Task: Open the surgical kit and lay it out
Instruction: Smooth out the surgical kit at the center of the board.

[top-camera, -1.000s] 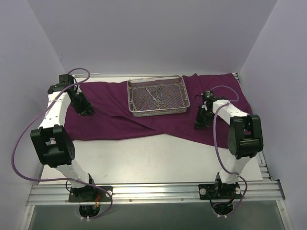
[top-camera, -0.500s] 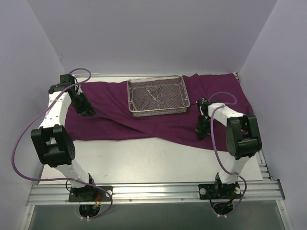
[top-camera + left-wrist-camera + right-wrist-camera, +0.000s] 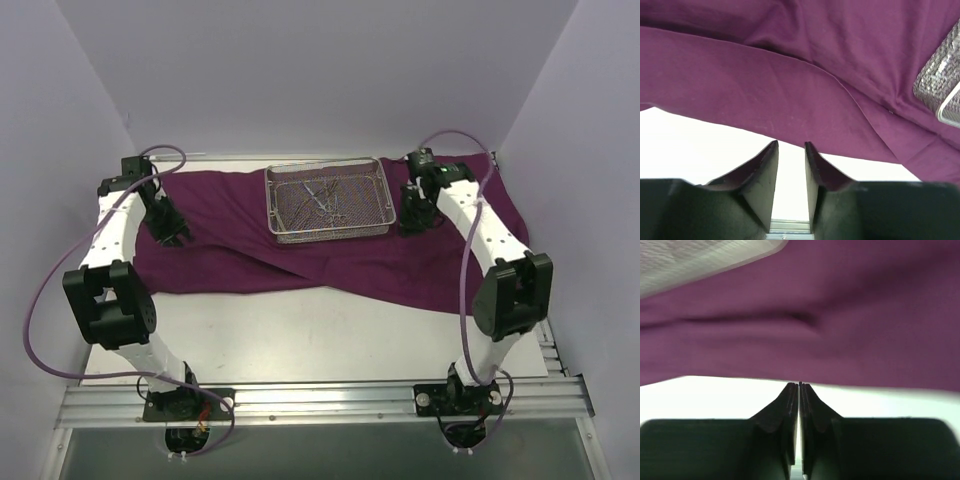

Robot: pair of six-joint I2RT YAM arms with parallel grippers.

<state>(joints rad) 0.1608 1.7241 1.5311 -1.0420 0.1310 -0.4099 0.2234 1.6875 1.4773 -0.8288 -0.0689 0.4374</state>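
Cloth wrap [image 3: 330, 265] lies spread under the wire-mesh tray [image 3: 330, 236], right gripper [image 3: 799, 385] pressed together beside it, left gripper [image 3: 791, 144] slightly parted, pinching nothing.

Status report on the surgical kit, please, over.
Left gripper open, empty, over cloth wrap's left end. Right gripper shut, empty, right of mesh tray. Wrap opened, creased; instruments in tray. Nothing blocking.
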